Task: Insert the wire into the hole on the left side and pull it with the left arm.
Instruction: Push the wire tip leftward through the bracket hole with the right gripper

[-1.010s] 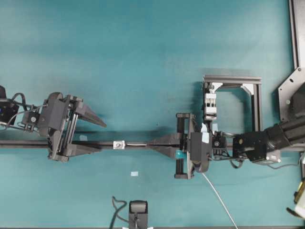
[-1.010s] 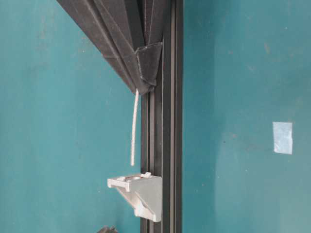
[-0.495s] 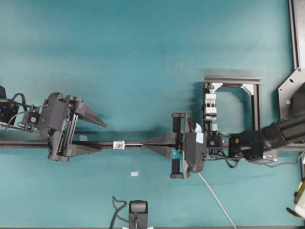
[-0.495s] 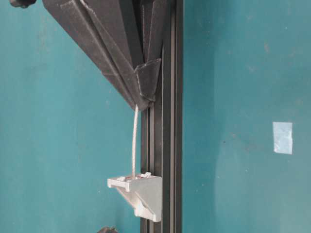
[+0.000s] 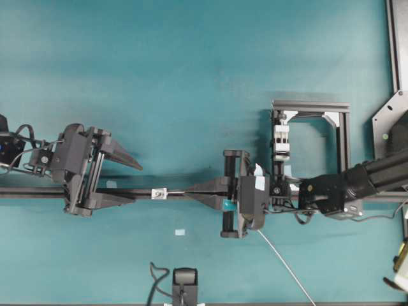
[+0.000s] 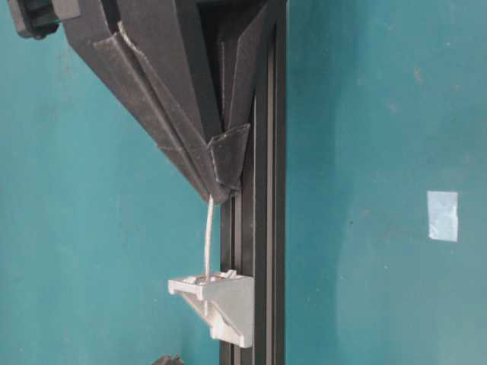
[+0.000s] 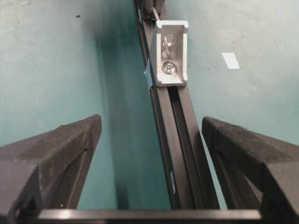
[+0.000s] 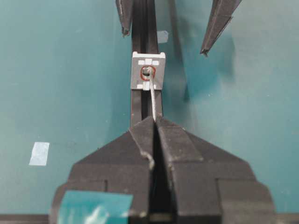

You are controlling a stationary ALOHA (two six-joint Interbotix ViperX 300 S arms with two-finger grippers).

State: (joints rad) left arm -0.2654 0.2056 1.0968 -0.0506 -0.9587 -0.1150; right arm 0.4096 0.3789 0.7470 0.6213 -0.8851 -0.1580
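Right gripper (image 5: 189,189), clamped on the wire (image 6: 208,239), is now further left along the rail (image 5: 143,191) than a second ago, closer to the white block (image 5: 159,192). Wire tip, which hung short of the block, now sits in the hole (image 8: 147,72). Exposed wire between fingertips and block is shorter.

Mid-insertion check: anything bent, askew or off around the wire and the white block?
Nothing stands out. The wire runs nearly straight from the shut right tool to the hole in the white block, which sits square on the black rail. The left tool waits open astride the rail, short of the block.
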